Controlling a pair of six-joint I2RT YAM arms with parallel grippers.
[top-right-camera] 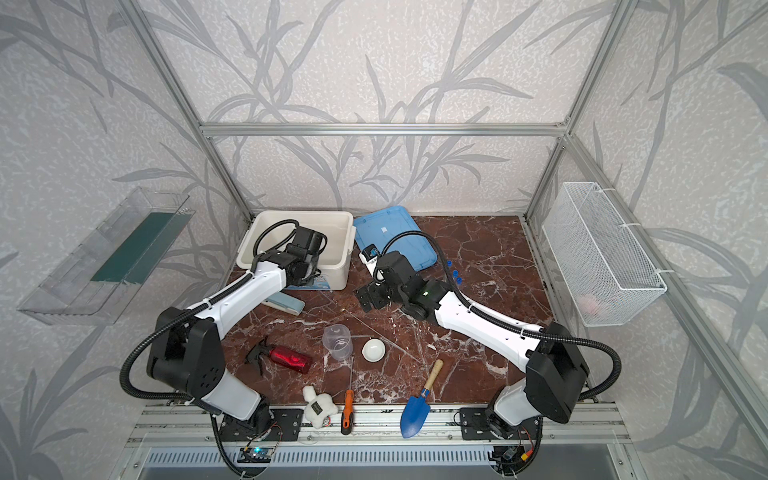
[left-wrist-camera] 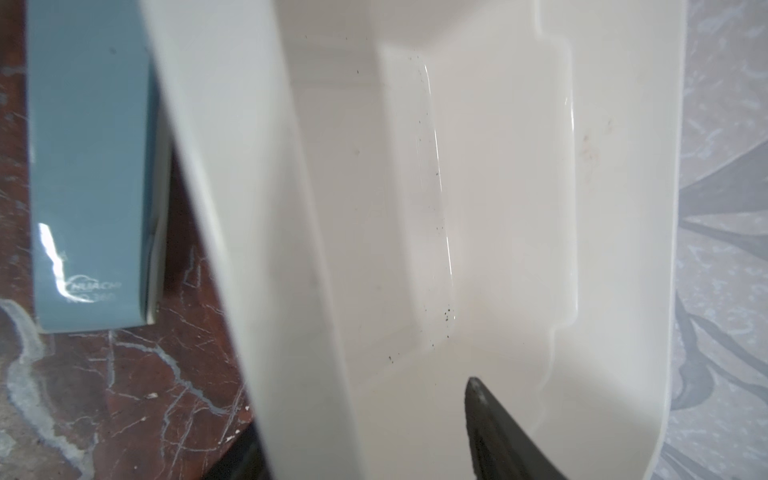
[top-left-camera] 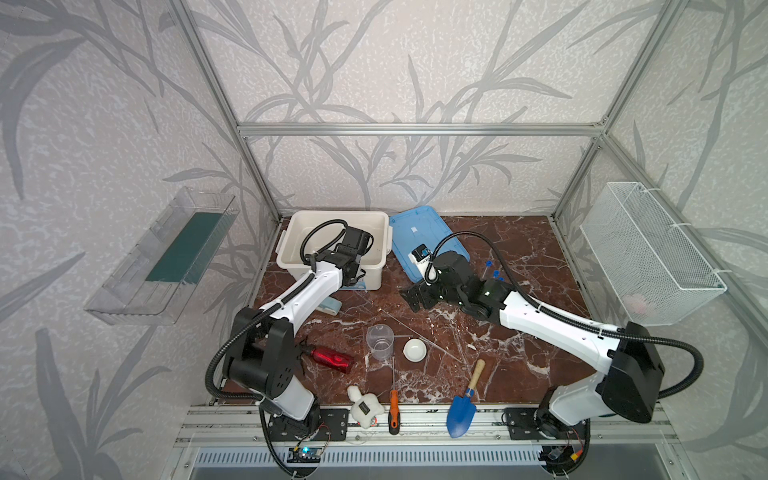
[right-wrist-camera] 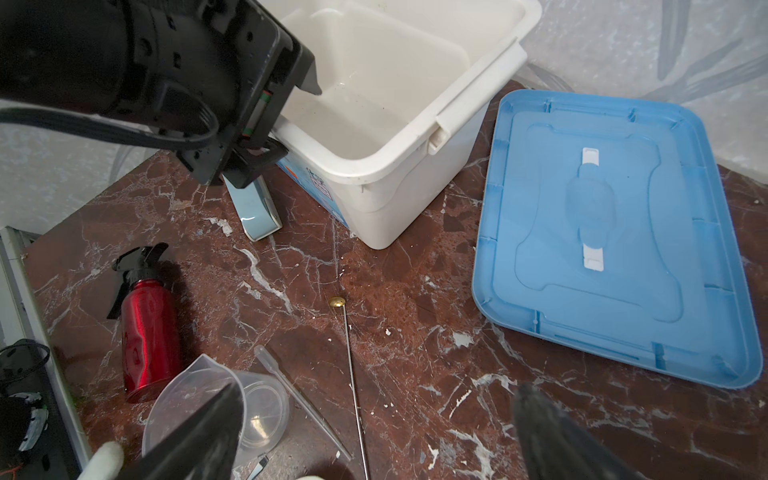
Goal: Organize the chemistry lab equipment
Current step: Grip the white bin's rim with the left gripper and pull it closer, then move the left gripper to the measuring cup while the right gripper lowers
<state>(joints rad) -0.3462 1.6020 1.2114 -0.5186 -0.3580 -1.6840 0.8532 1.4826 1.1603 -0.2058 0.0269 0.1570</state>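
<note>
Hiding behind the right arm in both top views, the test tubes show only blue caps right of centre, bodies unreadable. The left end effector stands released, fingers astride the near wall of the white bin; the right end effector gapes empty over the counter. The thin rod lies flat, its long axis running diagonally from centre toward lower right, past the dish and upright beaker.

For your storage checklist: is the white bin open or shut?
Open. The white bin is uncovered; the blue lid lies on the table beside it.
</note>
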